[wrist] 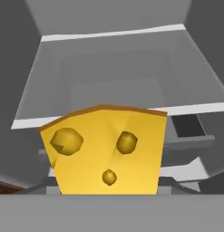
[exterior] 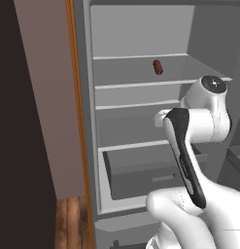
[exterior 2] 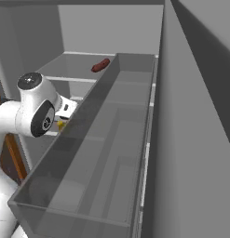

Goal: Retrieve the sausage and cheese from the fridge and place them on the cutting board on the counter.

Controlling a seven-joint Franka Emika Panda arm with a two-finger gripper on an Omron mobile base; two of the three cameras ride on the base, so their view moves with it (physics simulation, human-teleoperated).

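Cheese step in hand. Cheese [wrist: 106, 152] up close before the hand camera, low in the open fridge [exterior: 141, 131], looking gripped between the fingers, though the tips hide behind it. Sausage [exterior: 158, 67] lying on an upper shelf [exterior: 121, 73], well apart from the hand, untouched. Next: draw back clear of the shelves without knocking the wedge loose, then carry it out to the board.
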